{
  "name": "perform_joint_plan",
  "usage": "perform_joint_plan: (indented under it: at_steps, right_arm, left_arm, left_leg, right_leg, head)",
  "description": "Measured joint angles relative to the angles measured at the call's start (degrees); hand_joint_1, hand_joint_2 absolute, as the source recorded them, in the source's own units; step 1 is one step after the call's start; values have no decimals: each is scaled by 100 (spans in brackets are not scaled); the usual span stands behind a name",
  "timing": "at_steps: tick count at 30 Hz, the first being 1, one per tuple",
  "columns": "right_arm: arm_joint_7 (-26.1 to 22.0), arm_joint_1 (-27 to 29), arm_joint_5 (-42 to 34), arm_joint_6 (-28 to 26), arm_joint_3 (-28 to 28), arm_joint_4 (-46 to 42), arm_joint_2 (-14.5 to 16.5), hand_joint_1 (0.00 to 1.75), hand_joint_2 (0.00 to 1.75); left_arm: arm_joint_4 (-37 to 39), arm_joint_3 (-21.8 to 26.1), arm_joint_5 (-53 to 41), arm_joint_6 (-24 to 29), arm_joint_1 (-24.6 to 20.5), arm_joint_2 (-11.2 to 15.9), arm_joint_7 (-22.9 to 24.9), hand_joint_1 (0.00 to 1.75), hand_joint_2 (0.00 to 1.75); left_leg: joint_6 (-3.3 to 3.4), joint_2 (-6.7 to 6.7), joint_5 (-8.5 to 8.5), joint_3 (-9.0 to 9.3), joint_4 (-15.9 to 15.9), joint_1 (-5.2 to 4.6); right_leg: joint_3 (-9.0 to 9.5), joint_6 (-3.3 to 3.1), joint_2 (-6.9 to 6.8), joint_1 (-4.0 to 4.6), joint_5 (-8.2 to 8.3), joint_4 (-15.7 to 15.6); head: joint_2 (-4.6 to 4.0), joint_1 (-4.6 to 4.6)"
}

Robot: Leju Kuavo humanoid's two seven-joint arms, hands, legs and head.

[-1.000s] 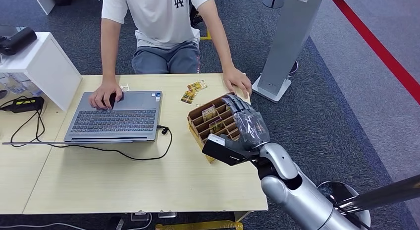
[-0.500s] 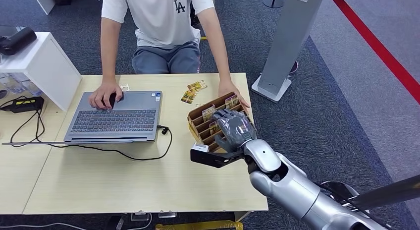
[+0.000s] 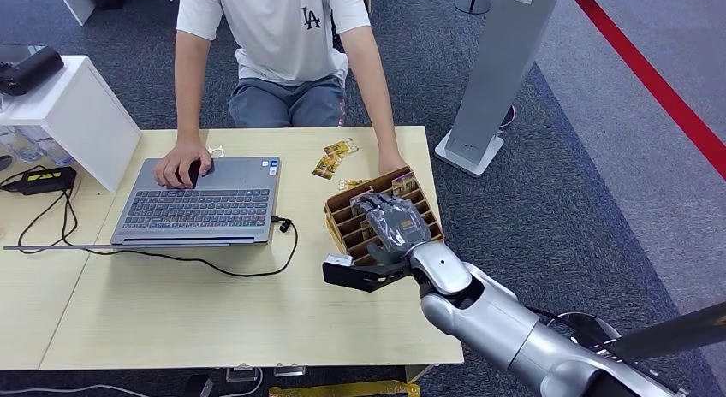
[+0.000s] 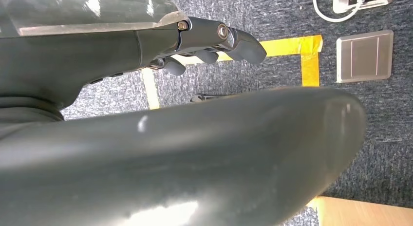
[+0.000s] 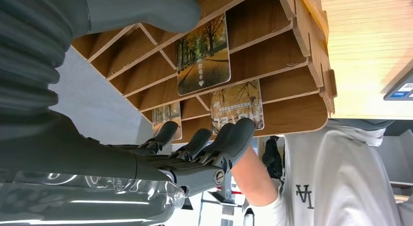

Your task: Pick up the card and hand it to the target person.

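Note:
A wooden slotted card rack point(image 3: 341, 216) stands on the table's right part with several autumn-picture cards upright in it. My right hand point(image 3: 393, 227) hovers over its middle, fingers apart, holding nothing. In the right wrist view the thumb point(image 5: 146, 11) lies on one side of a card point(image 5: 203, 54) and the fingers point(image 5: 221, 141) reach past a second card point(image 5: 237, 106) on the other; a third card point(image 5: 165, 117) stands beside them. The rack's point(image 5: 297, 65) walls show around them. The person point(image 3: 282, 38) sits across the table. My left hand point(image 4: 209, 43) hangs over the floor, holding nothing.
An open laptop point(image 3: 201, 200) lies at the left with its cable point(image 3: 214, 264) looping across the table; the person's hand point(image 3: 181, 166) rests on it. Loose cards point(image 3: 334, 156) lie behind the rack. A white box point(image 3: 68, 115) stands far left, a grey pillar point(image 3: 501, 63) at the right.
My right hand has moved leftwards and nearer, down over the rack's middle. The person's hand by the rack's far corner has moved behind it.

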Motion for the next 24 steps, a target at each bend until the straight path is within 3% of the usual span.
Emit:
perform_joint_plan:
  at_steps: [13,24]
  right_arm:
    - [89,-137,-92,-35,205,184,33,89,175]
    - [100,-159,-106,-41,291,237,32,97,175]
  left_arm:
    - [0,0,26,-1,26,0,-16,0,0]
    - [0,0,26,0,34,0,-16,0,0]
  left_leg:
    - [0,0,0,1,0,0]
    - [0,0,0,1,0,0]
  right_leg:
    - [0,0,0,0,0,0]
    - [0,0,0,0,0,0]
  head:
    - [0,2]
    - [0,2]
